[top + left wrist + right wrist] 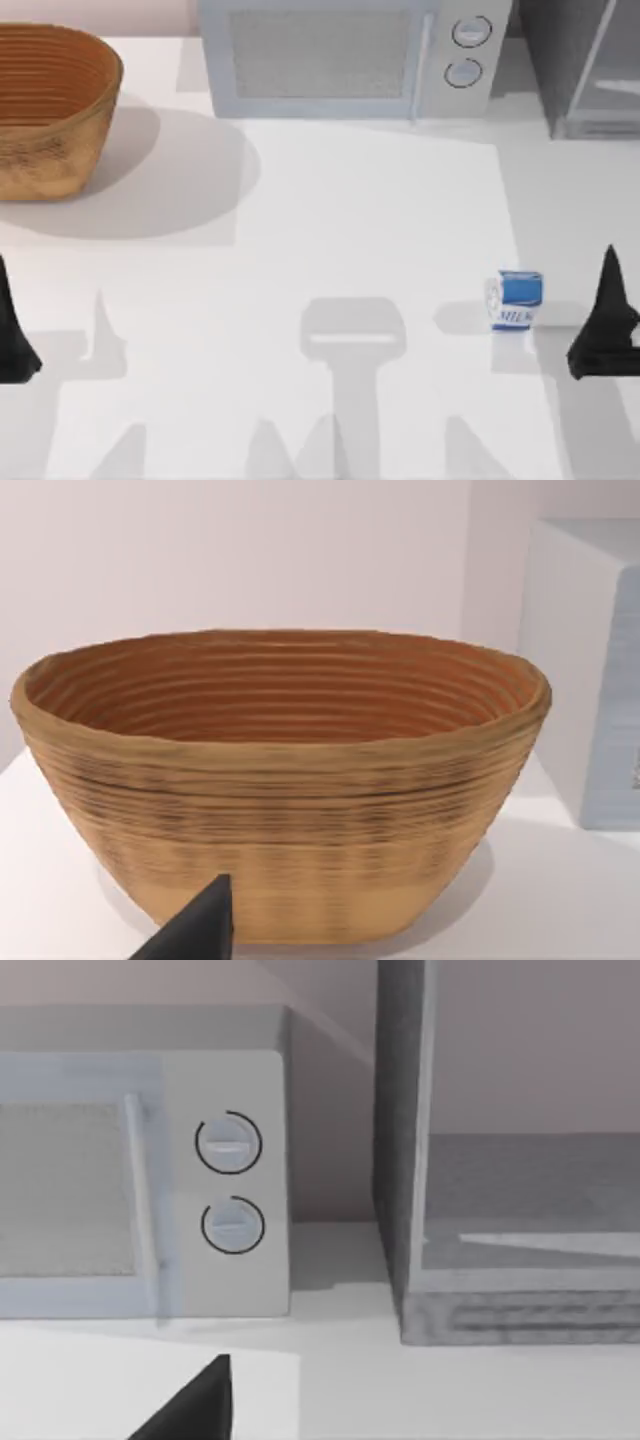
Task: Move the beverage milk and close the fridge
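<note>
Frankly, I cannot tell either claw's opening; right claw [607, 330] sits beside the beverage milk [517, 299], apart.

The left gripper [12, 335] is sitting low at the table's [330, 250] left edge, its dark tip pointing toward the table's far side. The right gripper [605, 325] is sitting opposite at the table's right edge, its narrow black tip likewise pointing toward the far side.
</note>
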You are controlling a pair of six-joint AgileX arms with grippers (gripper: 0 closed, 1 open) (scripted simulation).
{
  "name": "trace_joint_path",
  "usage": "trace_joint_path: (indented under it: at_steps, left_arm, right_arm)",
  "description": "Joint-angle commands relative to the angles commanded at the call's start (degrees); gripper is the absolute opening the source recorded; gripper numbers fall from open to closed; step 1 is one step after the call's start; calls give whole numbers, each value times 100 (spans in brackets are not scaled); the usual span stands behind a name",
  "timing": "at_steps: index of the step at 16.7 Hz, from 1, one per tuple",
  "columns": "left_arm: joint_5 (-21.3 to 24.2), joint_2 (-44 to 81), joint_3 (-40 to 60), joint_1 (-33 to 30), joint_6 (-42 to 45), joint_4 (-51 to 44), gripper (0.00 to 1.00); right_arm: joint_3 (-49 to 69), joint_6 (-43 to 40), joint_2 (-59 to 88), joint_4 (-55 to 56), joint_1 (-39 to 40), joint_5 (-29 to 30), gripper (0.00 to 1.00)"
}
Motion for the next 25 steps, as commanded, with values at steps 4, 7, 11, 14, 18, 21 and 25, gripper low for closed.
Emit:
trace_joint_path:
  at_steps: [4,7,11,14,18,21,25]
  left_arm:
    - [0,0,0,0,0,0,100]
    - [0,0,0,0,0,0,100]
    - [0,0,0,0,0,0,100]
    - [0,0,0,0,0,0,100]
    - [0,0,0,0,0,0,100]
    - [0,0,0,0,0,0,100]
    - [0,0,0,0,0,0,100]
  right_arm:
    - [-16,20,248,190,331,204,100]
    - [-16,20,248,190,331,204,100]
    - [1,49,389,287,322,210,100]
    - [73,156,957,634,355,253,100]
    - [179,346,1881,1130,342,204,100]
    - [320,502,2439,1548,313,196,100]
    - [419,653,3291,2017,268,187,100]
